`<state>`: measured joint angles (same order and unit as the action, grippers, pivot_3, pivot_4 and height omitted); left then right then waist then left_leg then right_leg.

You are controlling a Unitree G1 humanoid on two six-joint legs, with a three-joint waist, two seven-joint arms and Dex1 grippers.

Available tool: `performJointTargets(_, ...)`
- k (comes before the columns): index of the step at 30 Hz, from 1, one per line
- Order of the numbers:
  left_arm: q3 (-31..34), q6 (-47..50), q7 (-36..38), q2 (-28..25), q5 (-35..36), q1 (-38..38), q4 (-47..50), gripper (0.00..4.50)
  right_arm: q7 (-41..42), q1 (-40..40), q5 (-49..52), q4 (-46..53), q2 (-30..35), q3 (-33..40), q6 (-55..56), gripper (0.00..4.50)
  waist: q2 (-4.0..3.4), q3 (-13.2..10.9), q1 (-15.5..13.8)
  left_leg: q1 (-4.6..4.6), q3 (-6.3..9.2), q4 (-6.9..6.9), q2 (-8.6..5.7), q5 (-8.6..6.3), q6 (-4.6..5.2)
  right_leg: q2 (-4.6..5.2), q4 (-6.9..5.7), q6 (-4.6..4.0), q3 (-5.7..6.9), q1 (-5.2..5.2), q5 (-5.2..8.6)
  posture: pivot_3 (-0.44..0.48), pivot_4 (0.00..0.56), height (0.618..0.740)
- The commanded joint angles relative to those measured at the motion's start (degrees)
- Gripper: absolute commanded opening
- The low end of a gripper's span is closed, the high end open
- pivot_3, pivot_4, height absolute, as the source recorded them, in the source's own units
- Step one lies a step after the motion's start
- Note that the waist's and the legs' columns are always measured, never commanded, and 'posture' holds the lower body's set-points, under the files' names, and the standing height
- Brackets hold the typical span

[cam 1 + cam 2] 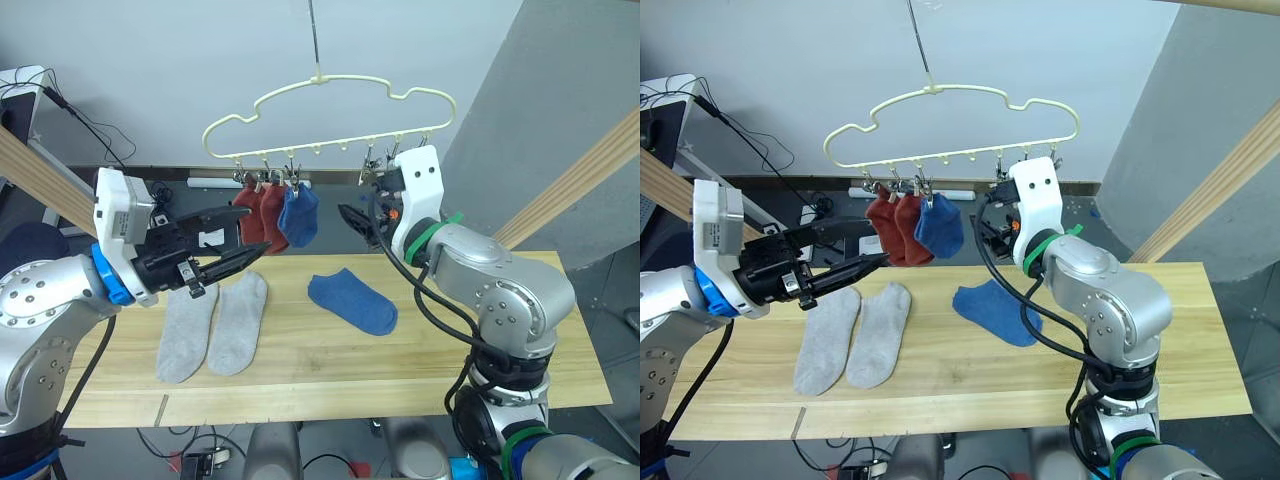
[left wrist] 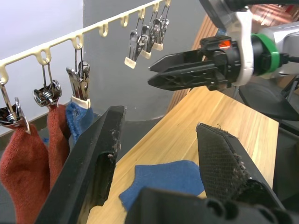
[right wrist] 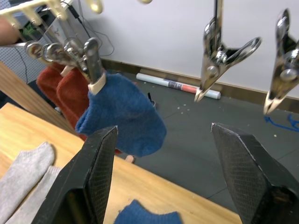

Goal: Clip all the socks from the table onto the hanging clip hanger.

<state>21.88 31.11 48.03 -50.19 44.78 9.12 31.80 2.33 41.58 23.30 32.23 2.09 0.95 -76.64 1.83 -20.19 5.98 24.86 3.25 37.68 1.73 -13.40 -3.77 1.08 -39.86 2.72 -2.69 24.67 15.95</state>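
Note:
The pale yellow clip hanger (image 1: 330,110) hangs above the table's far edge. Two rust red socks (image 1: 255,212) and a blue sock (image 1: 298,215) hang from its left clips. Empty silver clips (image 3: 219,56) dangle further right. On the table (image 1: 450,350) lie two light grey socks (image 1: 190,330) side by side and one blue sock (image 1: 352,302). My left gripper (image 1: 252,232) is open and empty, its tips just left of the hanging socks. My right gripper (image 1: 355,222) is open and empty, raised below the free clips and pointing towards the hung blue sock (image 3: 124,114).
Slanted wooden beams (image 1: 570,180) rise at the table's right and left (image 1: 40,175) sides. Cables (image 1: 90,125) and a paper roll (image 3: 177,85) lie on the floor behind the table. Bare tabletop stretches to the right of the blue sock.

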Motion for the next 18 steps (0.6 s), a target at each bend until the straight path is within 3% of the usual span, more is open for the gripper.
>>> performJointTargets(1, 1.6, 0.3, -0.1, -0.7, 1.4, 0.1, 2.3, 2.76, -0.3, 1.8, -0.9, -0.6, -0.3, 0.3, 2.7, 3.31, 0.0, 0.0, 0.0, 0.0, -0.01, -0.02, 0.0, 0.0, 0.0, 0.0, 0.0, 0.0, -0.01, 0.01, 0.0, -0.109, 0.344, 0.74)
performJointTargets(18, 1.0, 0.8, -1.5, -0.5, 1.2, 0.3, 3.3, 2.76, -0.1, 6.0, -3.9, -8.4, -0.3, 0.2, 9.4, 3.31, 0.01, 0.0, -0.2, 0.01, -0.06, -0.29, 0.0, 0.0, 0.0, 0.01, 0.17, -0.01, -0.02, 0.07, 0.0, -0.099, 0.326, 0.74)
